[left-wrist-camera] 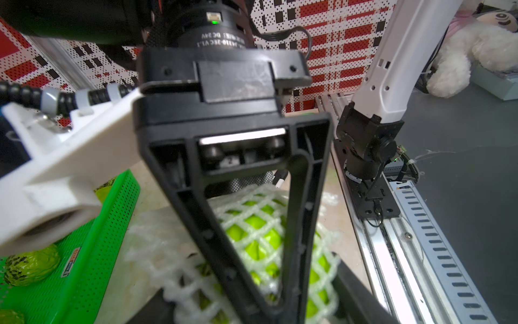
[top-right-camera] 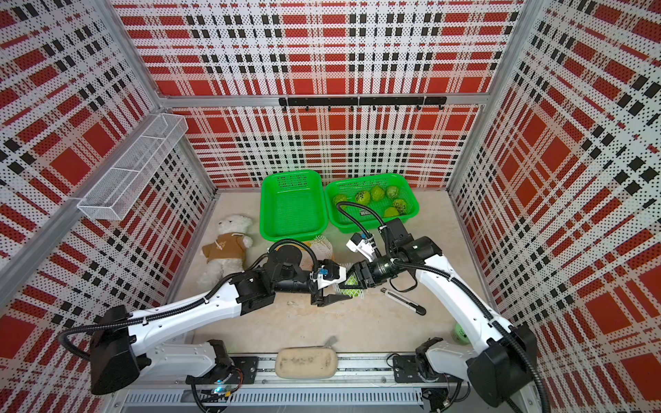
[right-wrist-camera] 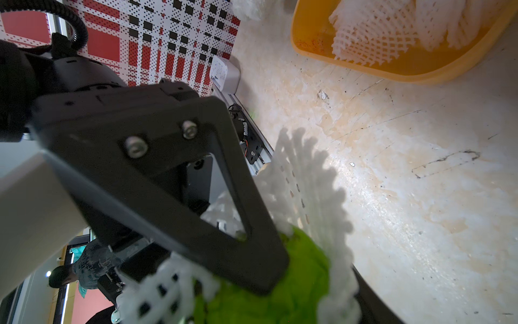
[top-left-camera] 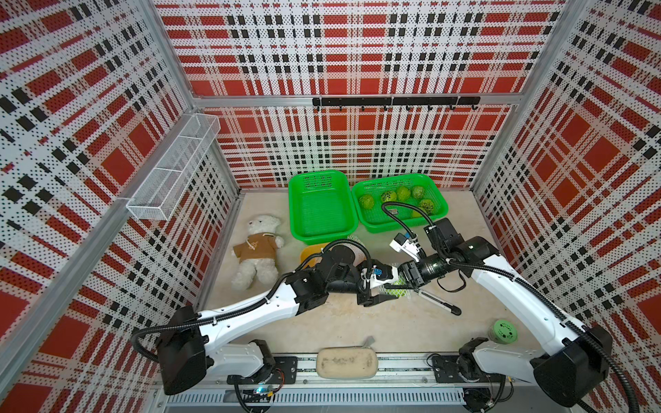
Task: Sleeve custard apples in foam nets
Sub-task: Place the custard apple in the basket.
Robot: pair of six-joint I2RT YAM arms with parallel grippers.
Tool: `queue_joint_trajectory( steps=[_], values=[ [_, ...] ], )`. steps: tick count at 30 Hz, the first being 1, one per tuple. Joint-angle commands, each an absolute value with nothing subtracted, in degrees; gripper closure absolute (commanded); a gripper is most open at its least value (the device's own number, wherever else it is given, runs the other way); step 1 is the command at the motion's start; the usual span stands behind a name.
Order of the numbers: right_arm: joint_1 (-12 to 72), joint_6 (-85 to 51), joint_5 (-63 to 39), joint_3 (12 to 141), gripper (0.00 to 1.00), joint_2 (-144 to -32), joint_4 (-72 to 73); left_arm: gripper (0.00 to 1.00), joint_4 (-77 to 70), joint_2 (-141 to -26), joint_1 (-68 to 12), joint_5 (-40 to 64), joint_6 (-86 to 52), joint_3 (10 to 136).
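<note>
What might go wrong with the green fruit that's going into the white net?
The net covers only part of the fruit; in the right wrist view its green end is bare, so the net might slide off. The left gripper and right gripper crowd the same fruit, so their fingers might bump or squash it. A pen-like tool lies on the table close by and might get knocked.
</note>
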State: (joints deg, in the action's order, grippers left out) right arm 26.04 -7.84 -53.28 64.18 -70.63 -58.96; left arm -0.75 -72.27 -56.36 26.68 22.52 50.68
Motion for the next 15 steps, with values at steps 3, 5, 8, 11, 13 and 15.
queue_joint_trajectory(
  steps=[3,5,8,11,13,15],
  values=[
    [25.6,-8.9,-54.5,67.1,0.41,-70.4,-52.0,0.37,-2.6,-72.9,-58.3,28.5,21.2,48.7],
    [25.6,-9.2,-54.2,66.4,0.34,-69.8,-51.9,0.38,-4.9,-72.9,-58.3,27.1,20.4,47.9],
    [25.5,-10.1,-53.4,64.7,0.23,-68.2,-51.0,0.44,-8.4,-72.5,-58.0,24.5,19.3,46.3],
    [25.0,-11.6,-53.3,63.0,0.18,-66.5,-49.4,0.46,-10.2,-72.2,-57.5,24.0,18.8,45.5],
    [24.8,-12.2,-52.7,62.4,0.17,-65.7,-48.9,0.46,-10.8,-71.9,-57.3,23.4,18.6,45.0],
    [24.8,-12.2,-52.2,62.0,0.17,-65.2,-48.8,0.48,-11.9,-71.3,-57.2,22.2,18.4,44.5]
  ],
)
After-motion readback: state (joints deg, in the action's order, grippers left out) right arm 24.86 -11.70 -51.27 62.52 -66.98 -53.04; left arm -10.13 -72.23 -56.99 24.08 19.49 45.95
